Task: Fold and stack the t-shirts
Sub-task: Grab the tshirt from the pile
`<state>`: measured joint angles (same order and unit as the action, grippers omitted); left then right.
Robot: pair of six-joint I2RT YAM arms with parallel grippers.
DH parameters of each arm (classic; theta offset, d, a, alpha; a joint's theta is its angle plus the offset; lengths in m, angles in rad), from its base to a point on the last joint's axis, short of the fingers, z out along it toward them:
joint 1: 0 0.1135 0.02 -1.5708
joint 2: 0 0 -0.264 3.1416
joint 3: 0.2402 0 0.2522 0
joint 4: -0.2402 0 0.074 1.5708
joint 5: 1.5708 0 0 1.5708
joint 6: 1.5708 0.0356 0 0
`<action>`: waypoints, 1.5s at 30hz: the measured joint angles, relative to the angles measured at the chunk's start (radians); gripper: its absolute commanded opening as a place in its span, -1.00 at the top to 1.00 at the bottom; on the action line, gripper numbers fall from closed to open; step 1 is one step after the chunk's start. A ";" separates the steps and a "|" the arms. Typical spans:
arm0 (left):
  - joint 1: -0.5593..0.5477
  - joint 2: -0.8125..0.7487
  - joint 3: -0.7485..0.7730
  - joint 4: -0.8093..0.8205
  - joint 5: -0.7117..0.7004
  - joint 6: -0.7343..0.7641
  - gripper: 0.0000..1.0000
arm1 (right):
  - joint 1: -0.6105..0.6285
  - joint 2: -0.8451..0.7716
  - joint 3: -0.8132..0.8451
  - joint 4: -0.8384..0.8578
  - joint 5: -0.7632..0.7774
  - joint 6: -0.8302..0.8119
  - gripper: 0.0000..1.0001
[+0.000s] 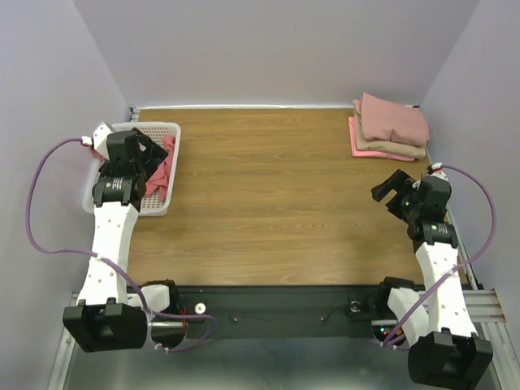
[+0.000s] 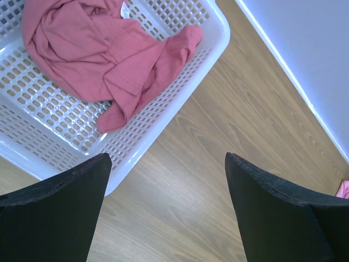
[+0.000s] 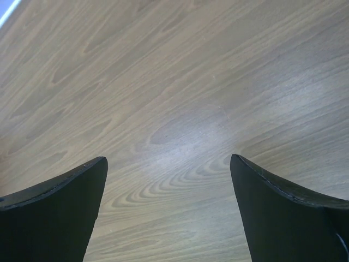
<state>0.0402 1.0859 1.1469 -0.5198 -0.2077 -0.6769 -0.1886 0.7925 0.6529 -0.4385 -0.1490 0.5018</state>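
Lying crumpled, the large coral-red cloth t-shirt (image 2: 98, 54) sat in the white plastic mesh basket (image 2: 163, 128) at the wooden worktop's (image 1: 276, 187) nine o'clock; the stack of folded dusty-pink, tan and bright-pink tees (image 1: 390, 126) rested at two o'clock. The left end effector (image 2: 166, 159) hung released over the basket's edge, and the right end effector (image 3: 169, 161) was equally released above bare wood at three o'clock.
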 measured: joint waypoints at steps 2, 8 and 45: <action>0.000 0.000 0.000 0.011 -0.002 0.002 -0.95 | 0.000 -0.013 0.010 -0.003 0.006 0.000 -1.00; 0.006 0.119 0.033 0.007 -0.019 0.013 -0.97 | 0.000 -0.026 0.050 -0.002 0.006 -0.009 -1.00; 0.250 1.020 0.574 0.056 -0.219 0.031 -0.13 | 0.000 0.041 0.055 -0.003 -0.016 -0.054 -1.00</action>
<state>0.2905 2.1063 1.7210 -0.4637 -0.4267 -0.6456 -0.1886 0.8337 0.7082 -0.4416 -0.1646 0.4477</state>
